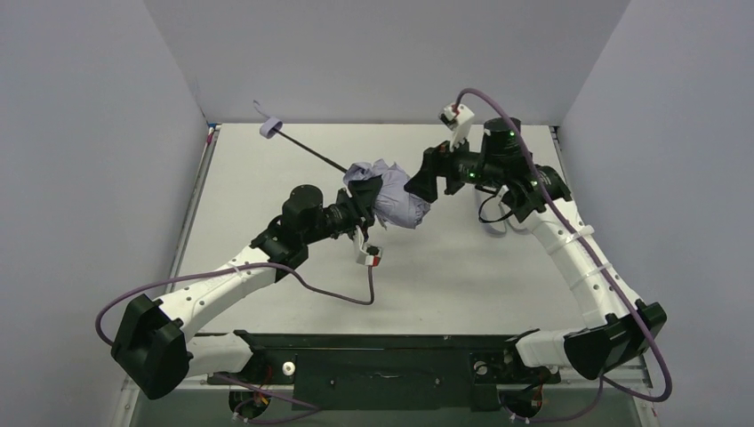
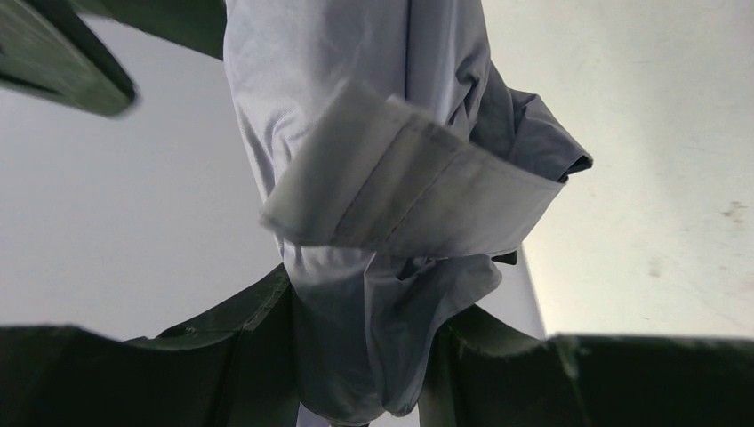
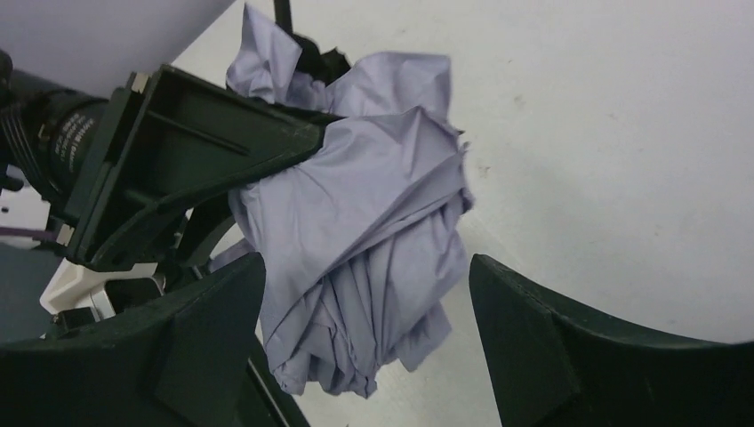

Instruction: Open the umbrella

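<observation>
Left hand (image 1: 372, 206) is gripping the umbrella (image 1: 397, 203) by its bunched fabric at frame center; shaft (image 1: 316, 153) is running to the handle (image 1: 270, 127) at upper left. Right hand (image 1: 420, 182) is sitting wide open, straddling the bundle's right end.

**Top view.** The fingertips of the left gripper (image 1: 372, 203) are buried in the bunched umbrella (image 1: 400, 206). The lower end of the shaft (image 1: 316, 151) disappears into the same bundle. The handle (image 1: 271, 127) is too small to show detail.

**Left wrist view.** The umbrella runs off the top and bottom edges. The fingers (image 2: 133, 378) are dark, out of focus and cut by the lower edge. A blurred dark shape (image 2: 62, 62) at upper left cannot be identified.

**Right wrist view.** The shaft is cut by the top edge. The fingers of the right gripper (image 3: 364, 294) are cut by the bottom edge. The left gripper covers the bundle's upper left part.
</observation>
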Controlling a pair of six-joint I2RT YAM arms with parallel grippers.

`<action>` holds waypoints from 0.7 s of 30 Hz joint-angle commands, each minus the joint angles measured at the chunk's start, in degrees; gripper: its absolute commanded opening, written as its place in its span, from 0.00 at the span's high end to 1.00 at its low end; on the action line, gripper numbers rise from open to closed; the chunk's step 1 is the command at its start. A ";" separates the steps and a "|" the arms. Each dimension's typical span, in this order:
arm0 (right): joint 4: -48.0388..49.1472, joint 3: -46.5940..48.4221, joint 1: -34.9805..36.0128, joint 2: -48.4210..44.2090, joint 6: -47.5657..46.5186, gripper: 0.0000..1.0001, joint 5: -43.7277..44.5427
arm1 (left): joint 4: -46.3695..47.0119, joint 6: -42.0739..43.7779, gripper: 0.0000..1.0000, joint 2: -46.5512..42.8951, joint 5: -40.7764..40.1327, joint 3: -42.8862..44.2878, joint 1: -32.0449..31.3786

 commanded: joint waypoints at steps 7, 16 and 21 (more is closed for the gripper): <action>-12.64 4.72 8.60 6.06 -10.32 0.15 0.85 | 13.70 8.26 1.00 -0.90 5.89 1.97 -1.03; -13.73 5.66 9.94 8.41 -13.97 0.89 -1.59 | 13.02 6.95 1.00 -0.11 4.65 3.82 -1.14; -10.19 5.23 6.15 6.79 -13.76 1.00 -8.05 | 13.42 2.09 0.66 -0.58 -0.53 2.65 -0.84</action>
